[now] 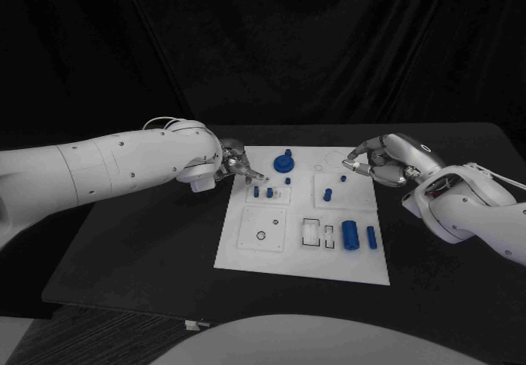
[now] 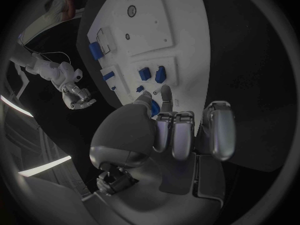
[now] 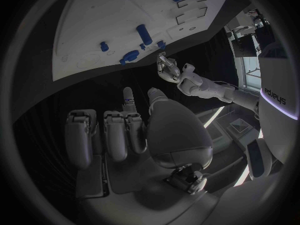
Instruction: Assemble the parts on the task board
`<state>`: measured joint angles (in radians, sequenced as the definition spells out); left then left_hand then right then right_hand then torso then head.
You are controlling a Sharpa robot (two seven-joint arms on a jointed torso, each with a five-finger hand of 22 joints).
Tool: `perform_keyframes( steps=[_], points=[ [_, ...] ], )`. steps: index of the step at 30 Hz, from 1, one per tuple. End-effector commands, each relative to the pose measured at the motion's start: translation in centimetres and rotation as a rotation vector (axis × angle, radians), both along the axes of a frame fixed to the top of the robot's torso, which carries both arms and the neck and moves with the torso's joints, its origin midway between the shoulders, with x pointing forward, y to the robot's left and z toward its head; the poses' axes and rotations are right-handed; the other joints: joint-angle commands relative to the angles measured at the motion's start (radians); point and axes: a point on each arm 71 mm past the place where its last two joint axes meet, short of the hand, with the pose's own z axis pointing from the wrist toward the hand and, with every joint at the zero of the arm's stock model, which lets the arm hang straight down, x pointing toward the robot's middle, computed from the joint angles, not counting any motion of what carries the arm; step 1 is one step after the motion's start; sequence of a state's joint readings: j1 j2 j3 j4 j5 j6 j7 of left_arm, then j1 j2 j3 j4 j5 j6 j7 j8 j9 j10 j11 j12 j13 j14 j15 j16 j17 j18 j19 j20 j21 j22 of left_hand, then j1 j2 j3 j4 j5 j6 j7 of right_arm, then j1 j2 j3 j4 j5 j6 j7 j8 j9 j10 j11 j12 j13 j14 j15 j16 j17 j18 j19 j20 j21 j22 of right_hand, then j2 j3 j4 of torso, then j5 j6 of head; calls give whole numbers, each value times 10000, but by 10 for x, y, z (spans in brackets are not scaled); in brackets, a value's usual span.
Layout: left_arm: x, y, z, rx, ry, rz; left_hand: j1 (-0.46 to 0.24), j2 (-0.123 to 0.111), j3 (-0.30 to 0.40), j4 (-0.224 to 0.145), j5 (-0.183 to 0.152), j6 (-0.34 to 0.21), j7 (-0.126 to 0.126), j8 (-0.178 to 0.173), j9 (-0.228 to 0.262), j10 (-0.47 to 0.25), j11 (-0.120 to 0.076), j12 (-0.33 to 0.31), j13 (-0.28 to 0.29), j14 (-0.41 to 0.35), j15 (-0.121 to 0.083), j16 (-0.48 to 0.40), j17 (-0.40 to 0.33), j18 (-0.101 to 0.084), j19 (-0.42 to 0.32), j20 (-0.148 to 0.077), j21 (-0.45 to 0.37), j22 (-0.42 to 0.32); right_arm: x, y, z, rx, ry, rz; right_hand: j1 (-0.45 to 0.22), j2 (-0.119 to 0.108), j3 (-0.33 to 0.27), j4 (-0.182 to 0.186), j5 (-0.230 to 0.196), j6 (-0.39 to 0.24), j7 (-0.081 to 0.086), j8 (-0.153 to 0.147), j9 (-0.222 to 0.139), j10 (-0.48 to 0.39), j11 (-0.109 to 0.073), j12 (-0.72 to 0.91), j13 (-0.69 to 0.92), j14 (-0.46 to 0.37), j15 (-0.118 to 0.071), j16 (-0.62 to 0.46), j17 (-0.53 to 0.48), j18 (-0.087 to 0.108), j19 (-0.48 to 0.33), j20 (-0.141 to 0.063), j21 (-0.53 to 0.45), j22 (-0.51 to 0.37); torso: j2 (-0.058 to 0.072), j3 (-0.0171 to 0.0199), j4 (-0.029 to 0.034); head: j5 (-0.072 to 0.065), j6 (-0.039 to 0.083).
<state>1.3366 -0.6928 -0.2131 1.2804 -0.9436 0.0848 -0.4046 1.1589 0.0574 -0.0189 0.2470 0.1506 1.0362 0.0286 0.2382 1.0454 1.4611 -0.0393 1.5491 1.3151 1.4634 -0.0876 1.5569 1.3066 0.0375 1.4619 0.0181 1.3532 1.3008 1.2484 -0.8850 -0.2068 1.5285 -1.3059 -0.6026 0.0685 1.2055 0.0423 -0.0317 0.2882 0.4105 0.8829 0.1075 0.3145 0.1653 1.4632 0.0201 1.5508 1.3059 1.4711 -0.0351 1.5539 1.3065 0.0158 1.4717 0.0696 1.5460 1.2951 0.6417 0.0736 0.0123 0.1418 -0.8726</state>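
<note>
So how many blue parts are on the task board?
8 visible: knobbed disc at the far edge, a small stud nearer, two pegs by the left hand, a stud and peg towards the right hand, two cylinders nearest the robot. The left hand may hide others.

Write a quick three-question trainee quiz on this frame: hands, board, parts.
1. True or false: the left hand is over the task board's left edge.
2. Which is nearest the board's front edge? A) large blue cylinder B) round blue part C) small pegs
3. Fill in: the right hand is at the board's ___ corner, far from the robot.

Key: 1 true; 2 A; 3 right. Neither hand holds anything.
</note>
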Motion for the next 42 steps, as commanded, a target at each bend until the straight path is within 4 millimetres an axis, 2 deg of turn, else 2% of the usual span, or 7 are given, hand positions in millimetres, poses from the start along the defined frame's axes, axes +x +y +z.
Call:
perform_keyframes(
  steps=[1, 4, 9, 20, 25, 35, 42],
  points=[
    [-1, -2, -4, 267, 435, -197, -262, -84, -119, 159, -125, 55, -4, 207, 118, 1097, -28, 217, 2557, 1074, -47, 139, 2642, 93, 215, 33, -51, 2082, -1, 0, -1, -11, -10, -74, 145, 45, 59, -31, 178, 38, -33, -53, 142, 1076, 47, 200, 2649, 997, -68, 169, 2643, -122, 922, -14, 132, 2710, -11, 7, 7, -5, 0],
    [0, -3, -5, 336, 528, -237, -274, -84, -127, 167, -89, 81, -15, 234, 134, 1097, -34, 217, 2557, 1074, -50, 139, 2642, 93, 217, 31, -50, 2082, -1, 0, -1, -9, -13, -74, 167, 41, 68, -43, 190, 39, -34, -54, 144, 1076, 45, 200, 2649, 997, -69, 169, 2643, -122, 922, -14, 132, 2710, -11, 5, 9, -30, 0],
    [1, -6, -7, 428, 683, -325, -221, -111, -117, 123, 289, 64, -39, 294, 180, 1097, -59, 217, 2557, 1074, -69, 139, 2642, 97, 213, 16, -65, 2078, -1, 0, -1, -6, -16, -78, 167, 41, 68, -43, 190, 39, -34, -54, 144, 1076, 45, 200, 2649, 997, -69, 169, 2643, -122, 922, -14, 132, 2710, -13, 10, 5, -30, 0],
    [2, -7, -10, 616, 973, -423, -188, -127, -96, 91, 587, 40, -45, 307, 187, 1097, -64, 217, 2557, 1074, -74, 139, 2642, 99, 208, 9, -76, 2075, -1, 0, -1, -5, -16, -72, 178, 40, 72, -47, 195, 41, -34, -54, 145, 1076, 45, 200, 2649, 997, -69, 169, 2643, -121, 920, -15, 129, 2708, -13, 14, 0, -14, 0],
    [2, -8, -11, 659, 1044, -453, -125, -134, -30, 42, 1039, 40, -65, 311, 170, 1097, -80, 217, 2557, 1074, -86, 139, 2642, 100, 206, -2, -80, 2074, -1, 0, -1, -6, -12, -70, 178, 40, 72, -47, 195, 41, -34, -54, 145, 1076, 45, 200, 2649, 997, -69, 169, 2643, -121, 920, -15, 129, 2708, -14, 12, 2, -22, 0],
    [2, -12, -13, 655, 1131, -601, -88, -157, 53, 18, 1473, 16, -70, 264, 99, 1097, -86, 217, 2557, 1074, -92, 139, 2642, 102, 201, -9, -92, 2071, -1, 1, -1, -16, 8, -64, 178, 40, 72, -47, 195, 41, -34, -54, 145, 1076, 45, 200, 2649, 997, -69, 169, 2643, -121, 920, -15, 129, 2708, -19, 11, 6, -57, 0],
    [3, -14, -13, 644, 1158, -670, 25, -226, 224, -62, 2038, 3, -79, 192, -17, 1097, -95, 217, 2557, 1074, -99, 139, 2642, 103, 197, -17, -101, 2069, -1, 0, -1, -23, 17, -77, 201, 36, 81, -53, 208, 46, -34, -53, 147, 1076, 45, 200, 2649, 997, -71, 169, 2643, -120, 918, -16, 126, 2707, -14, 8, 2, -63, 0]
  ],
)
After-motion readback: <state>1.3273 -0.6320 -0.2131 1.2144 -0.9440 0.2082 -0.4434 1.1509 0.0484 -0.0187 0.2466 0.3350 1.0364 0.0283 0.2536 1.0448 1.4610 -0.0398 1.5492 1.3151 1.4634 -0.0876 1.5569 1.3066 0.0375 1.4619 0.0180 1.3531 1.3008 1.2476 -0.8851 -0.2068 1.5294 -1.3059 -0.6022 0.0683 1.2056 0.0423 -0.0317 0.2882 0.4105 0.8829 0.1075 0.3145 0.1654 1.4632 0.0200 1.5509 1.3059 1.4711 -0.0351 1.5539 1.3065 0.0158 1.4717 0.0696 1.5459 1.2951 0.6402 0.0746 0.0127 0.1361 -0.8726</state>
